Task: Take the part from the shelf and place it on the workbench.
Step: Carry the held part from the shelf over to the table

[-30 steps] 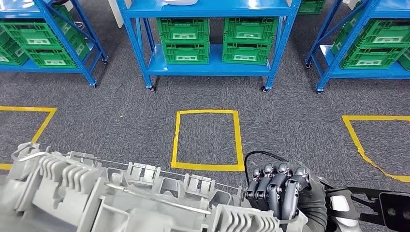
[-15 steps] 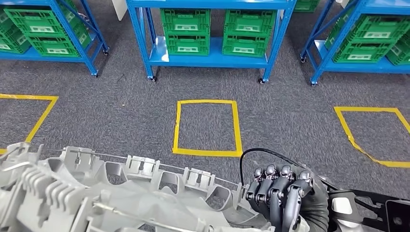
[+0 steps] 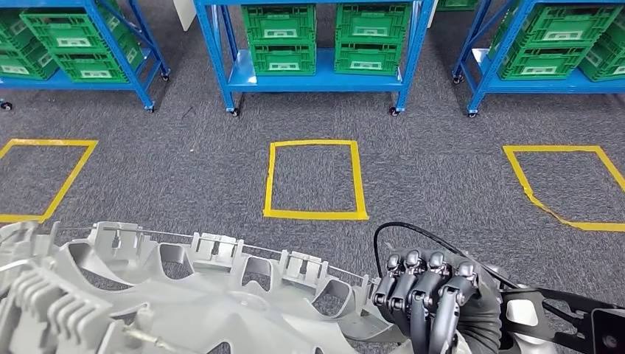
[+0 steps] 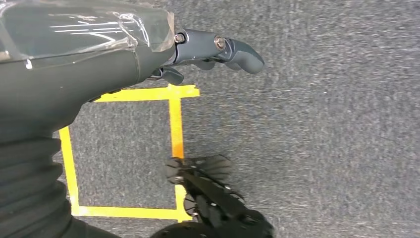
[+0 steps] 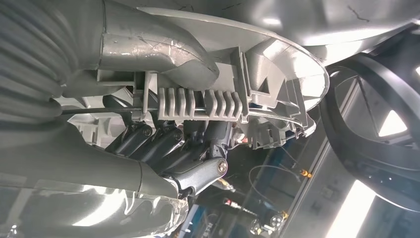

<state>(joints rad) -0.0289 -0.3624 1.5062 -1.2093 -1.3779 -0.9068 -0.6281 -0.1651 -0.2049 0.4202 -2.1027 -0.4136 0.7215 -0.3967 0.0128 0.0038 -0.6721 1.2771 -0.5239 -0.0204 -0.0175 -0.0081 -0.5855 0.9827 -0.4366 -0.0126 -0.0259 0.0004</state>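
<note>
A large grey plastic part [image 3: 184, 295], round with ribbed clips along its rim, fills the lower left of the head view, close to my body. My right hand [image 3: 431, 302] grips its right edge, dark fingers curled over the rim. In the right wrist view those fingers [image 5: 163, 144] wrap around a ribbed clip of the part [image 5: 223, 59]. My left hand [image 4: 208, 49] hangs over the grey carpet with nothing in it, fingers stretched out.
Blue shelf racks [image 3: 313, 77] with green crates [image 3: 284, 37] stand across the far side. Yellow taped squares mark the grey carpet: one ahead [image 3: 315, 215], one to the left [image 3: 44, 177], one to the right [image 3: 560, 184].
The whole picture has shifted, so the camera has moved: shelves and taped squares sit higher in it. The part's far edge stays at about the same height in view. My right hand keeps its grip.
</note>
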